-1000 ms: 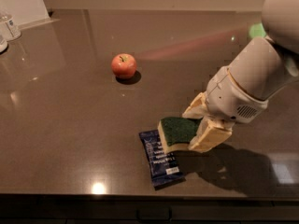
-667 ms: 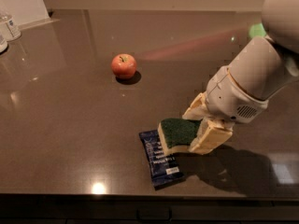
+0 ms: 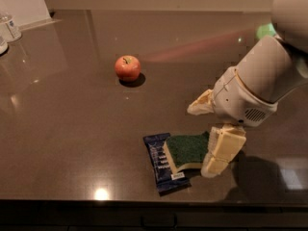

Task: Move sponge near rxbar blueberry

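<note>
Here: tool [image 3: 201,137] seen low over table [image 3: 72,129], right of centre, fingers spread wide, nothing gripped; near finger touching sponge's right end. Sponge [image 3: 185,150] laid green side up, left part lapped over blue snack bar [image 3: 161,165], so closeness judged already met. Sponge's long axis set left-right across view; bar's run far-to-near, white label at near end. Apple [image 3: 127,67] well apart.

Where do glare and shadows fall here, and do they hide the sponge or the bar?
Camera view: a bright glare spot lies on the table near its front edge, left of the rxbar blueberry. Camera view: the gripper, low at the right end of the sponge, throws a dark shadow rightward; the apple casts a short one. Camera view: sponge and bar are evenly lit, unhidden.
</note>
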### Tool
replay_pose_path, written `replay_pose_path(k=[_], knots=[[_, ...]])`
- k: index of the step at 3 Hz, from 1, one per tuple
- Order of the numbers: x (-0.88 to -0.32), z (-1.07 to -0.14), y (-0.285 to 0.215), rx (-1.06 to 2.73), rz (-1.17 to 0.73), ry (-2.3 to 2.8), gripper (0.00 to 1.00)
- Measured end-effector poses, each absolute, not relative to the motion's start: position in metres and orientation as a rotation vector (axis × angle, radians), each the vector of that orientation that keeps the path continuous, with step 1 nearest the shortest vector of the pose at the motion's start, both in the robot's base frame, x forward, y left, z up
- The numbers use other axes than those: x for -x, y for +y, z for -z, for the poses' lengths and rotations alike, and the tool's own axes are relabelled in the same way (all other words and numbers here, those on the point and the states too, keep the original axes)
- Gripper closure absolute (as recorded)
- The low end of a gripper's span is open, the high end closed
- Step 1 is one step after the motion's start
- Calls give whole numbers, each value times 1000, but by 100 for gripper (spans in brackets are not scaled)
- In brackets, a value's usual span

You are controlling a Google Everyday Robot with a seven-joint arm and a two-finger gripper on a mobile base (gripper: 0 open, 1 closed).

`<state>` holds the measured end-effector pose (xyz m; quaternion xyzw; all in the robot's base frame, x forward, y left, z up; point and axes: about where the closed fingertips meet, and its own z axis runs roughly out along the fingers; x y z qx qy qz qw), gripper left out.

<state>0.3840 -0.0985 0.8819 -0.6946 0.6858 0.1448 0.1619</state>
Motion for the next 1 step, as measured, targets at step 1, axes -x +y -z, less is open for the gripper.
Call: replay_pose_path(k=[1], knots=[[-384, -882, -98, 1983, -413, 1957, 0]])
